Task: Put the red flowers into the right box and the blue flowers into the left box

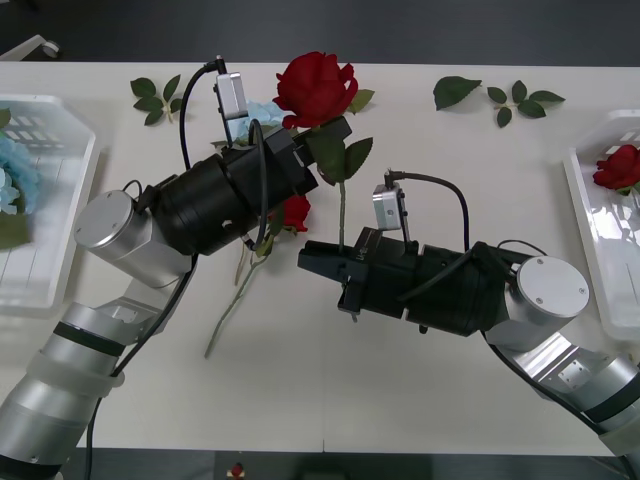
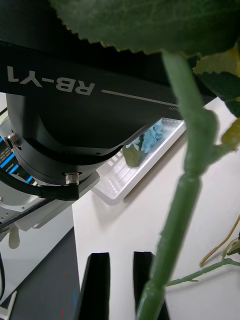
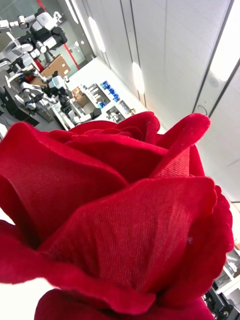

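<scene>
My left gripper (image 1: pixel 325 135) is shut on a red flower (image 1: pixel 315 88) just under its head and holds it upright above the table's middle; the head (image 3: pixel 120 215) sits right in front of the left wrist camera. Its stem (image 1: pixel 342 210) hangs down to my right gripper (image 1: pixel 318 262). That gripper's black fingers (image 2: pixel 99 285) stand a narrow gap apart with nothing between them, and the stem (image 2: pixel 175 230) crosses in front of one finger. A second red flower (image 1: pixel 295 212) lies under the left arm. A blue flower (image 1: pixel 265 113) lies behind it.
The left box (image 1: pixel 55 270) holds a blue flower (image 1: pixel 15 170); this box (image 2: pixel 125 187) also appears past my left arm (image 2: pixel 75 100) in the right wrist view. The right box (image 1: pixel 590 235) holds a red flower (image 1: pixel 618 165). Loose leaf sprigs (image 1: pixel 155 95) (image 1: pixel 520 100) lie along the far edge.
</scene>
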You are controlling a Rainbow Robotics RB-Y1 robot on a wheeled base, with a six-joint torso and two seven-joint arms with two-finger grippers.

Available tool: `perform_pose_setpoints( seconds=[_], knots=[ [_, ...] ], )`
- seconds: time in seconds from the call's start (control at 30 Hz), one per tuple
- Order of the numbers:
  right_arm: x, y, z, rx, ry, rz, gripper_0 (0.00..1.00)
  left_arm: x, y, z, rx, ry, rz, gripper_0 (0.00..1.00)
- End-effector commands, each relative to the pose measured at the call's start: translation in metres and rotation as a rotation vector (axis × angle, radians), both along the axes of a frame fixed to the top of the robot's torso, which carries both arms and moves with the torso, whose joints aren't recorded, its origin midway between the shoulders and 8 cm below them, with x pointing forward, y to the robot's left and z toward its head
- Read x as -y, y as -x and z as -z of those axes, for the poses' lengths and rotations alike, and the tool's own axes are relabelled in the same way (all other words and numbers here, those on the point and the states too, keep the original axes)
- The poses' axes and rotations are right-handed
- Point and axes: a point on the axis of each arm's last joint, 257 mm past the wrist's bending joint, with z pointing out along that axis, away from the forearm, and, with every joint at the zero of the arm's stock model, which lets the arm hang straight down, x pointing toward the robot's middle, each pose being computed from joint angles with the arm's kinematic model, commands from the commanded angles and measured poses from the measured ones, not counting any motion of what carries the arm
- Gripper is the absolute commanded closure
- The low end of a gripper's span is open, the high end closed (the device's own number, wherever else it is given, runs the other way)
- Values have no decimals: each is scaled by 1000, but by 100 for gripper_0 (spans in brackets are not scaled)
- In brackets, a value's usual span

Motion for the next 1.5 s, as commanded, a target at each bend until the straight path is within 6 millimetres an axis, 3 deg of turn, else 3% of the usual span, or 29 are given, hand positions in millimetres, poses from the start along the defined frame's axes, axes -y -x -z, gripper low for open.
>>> perform_pose_setpoints(
  seconds=[0.03,0.1,0.13,0.17,0.2,0.23,0.27,0.33,0.53,0.63,0.7,0.73,0.9,1.07,1.13,1.2,1.27,1.4,1.5],
  knots=[
    [1,5,-2,-17,-7,-8,100,0,0,-19,46,-6,4,99],
    [1,5,-1,-16,-3,-9,100,-3,-1,-16,47,-20,1,98],
    [2,5,-1,-15,-1,-9,100,-9,-2,-13,45,-32,-4,75],
    [2,5,-1,-15,-1,-9,100,-9,-2,-13,45,-32,-4,75],
    [2,5,-1,-15,0,-7,100,-17,-4,-11,45,-47,-7,34],
    [2,4,0,-16,0,-7,100,-22,-5,-9,42,-58,-8,16],
    [3,4,-1,-16,-1,-6,100,-26,-5,-7,41,-68,-9,7],
    [4,3,0,-15,3,-3,100,-36,-5,-5,35,-78,-6,0],
    [12,0,3,-5,29,4,100,-76,11,18,-5,-144,42,0],
    [22,-5,6,11,64,10,100,-106,15,31,-14,-212,41,0],
    [33,-9,8,23,100,13,100,-131,15,36,-6,-279,21,0],
    [43,-15,8,36,130,23,100,-152,14,40,1,-346,4,0],
    [90,-39,5,67,233,78,100,-204,8,53,-52,-512,-2,0],
    [164,-58,-6,37,347,148,100,-249,-25,61,-142,-649,-47,0],
    [209,-63,-9,23,432,194,100,-270,-51,67,-189,-725,-105,0],
    [237,-66,-13,17,494,223,100,-282,-68,71,-218,-769,-151,0],
    [282,-70,-13,-41,570,287,100,-292,-89,77,-272,-812,-207,0],
    [352,-76,-6,-138,658,403,100,-282,-123,91,-333,-865,-292,0],
    [410,-84,0,-172,740,501,100,-261,-144,101,-361,-865,-351,0]
  ],
)
